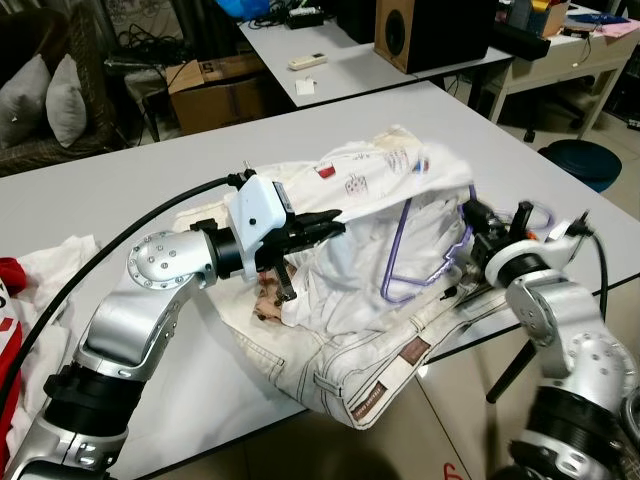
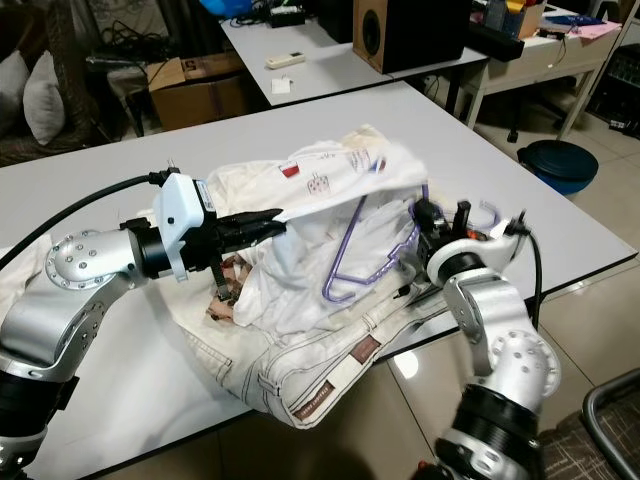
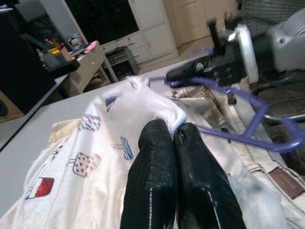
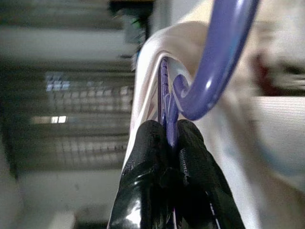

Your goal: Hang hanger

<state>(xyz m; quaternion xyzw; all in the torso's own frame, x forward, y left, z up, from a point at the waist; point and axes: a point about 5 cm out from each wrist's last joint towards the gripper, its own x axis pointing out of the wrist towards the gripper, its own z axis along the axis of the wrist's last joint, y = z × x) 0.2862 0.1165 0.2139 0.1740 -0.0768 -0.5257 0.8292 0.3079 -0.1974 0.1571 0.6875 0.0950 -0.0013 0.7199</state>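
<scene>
A white shirt with small printed patches (image 1: 370,185) lies bunched on the white table (image 1: 120,190), on top of cream jeans (image 1: 370,385). A purple plastic hanger (image 1: 425,255) is partly inside the shirt. My left gripper (image 1: 335,222) is shut on a fold of the shirt's cloth and holds it lifted; the left wrist view shows its fingers (image 3: 157,167) pinching the white fabric (image 3: 167,114). My right gripper (image 1: 472,218) is at the table's right edge, shut on the hanger; in the right wrist view its fingers (image 4: 147,162) clamp the purple bar (image 4: 214,57).
More clothes, white and red (image 1: 20,290), lie at the table's left end. Behind stand a second table with a remote (image 1: 307,61), a cardboard box (image 1: 215,90), a speaker (image 1: 420,30) and a blue stool (image 1: 580,160) to the right. The table's front edge is close to my body.
</scene>
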